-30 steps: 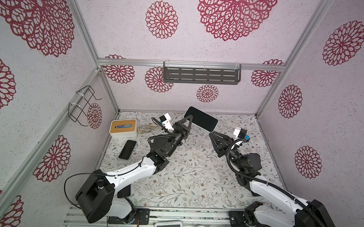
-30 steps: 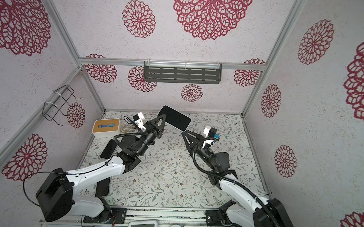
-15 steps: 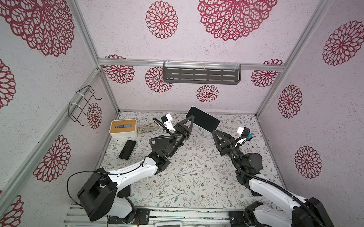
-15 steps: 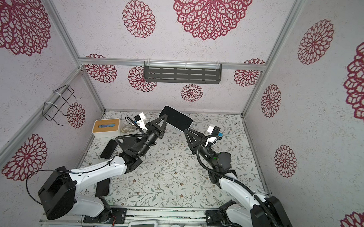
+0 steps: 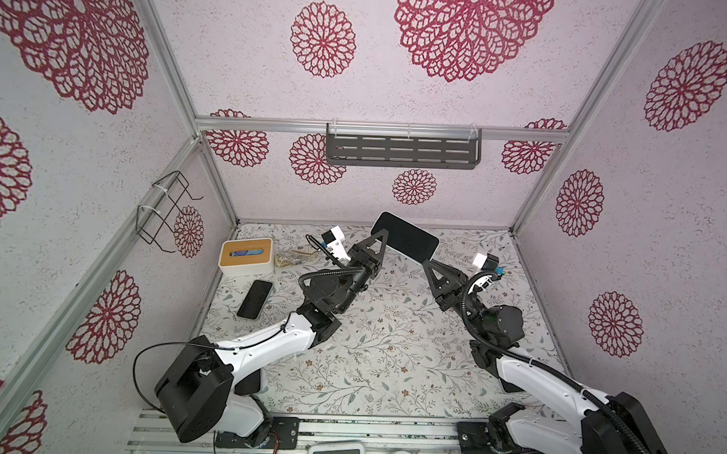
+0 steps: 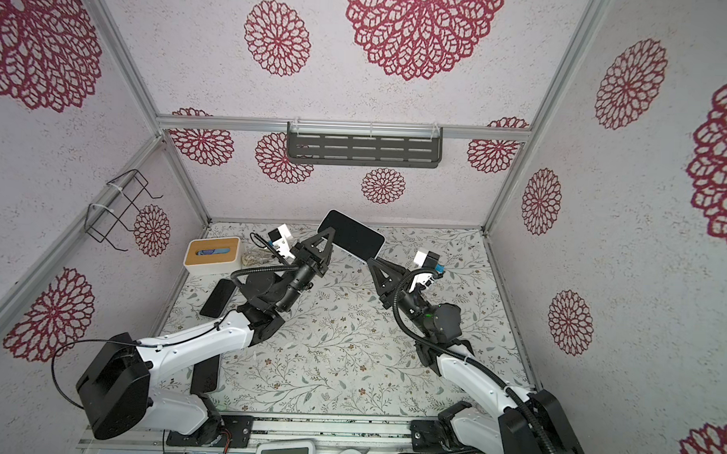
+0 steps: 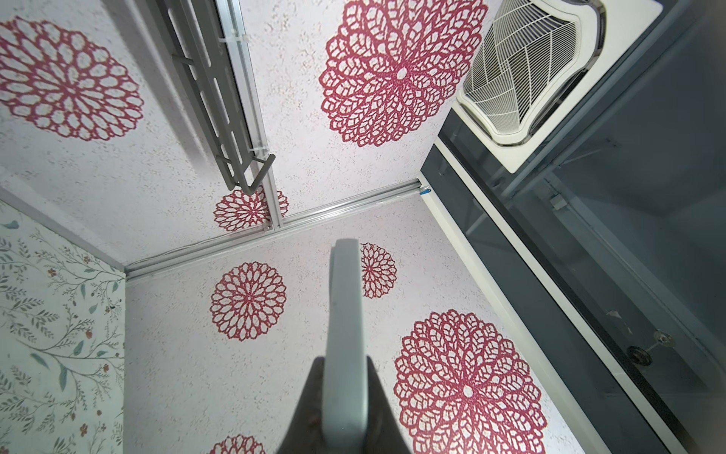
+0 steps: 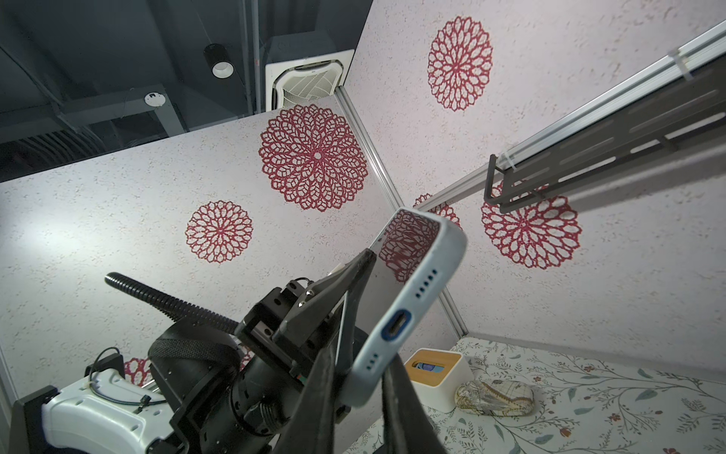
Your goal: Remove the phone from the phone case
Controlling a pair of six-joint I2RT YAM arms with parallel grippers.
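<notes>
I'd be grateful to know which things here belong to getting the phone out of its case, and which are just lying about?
Job: cased phone, held in the air; left gripper, clamped on it; right gripper, at its charging-port end.
Lying about: second black phone, lying flat; tissue box; wall shelf; wire rack.

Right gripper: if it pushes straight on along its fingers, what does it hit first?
The cased phone: the right gripper points at its port end, fingers flanking that corner in the right wrist view; whether they touch is unclear.
</notes>
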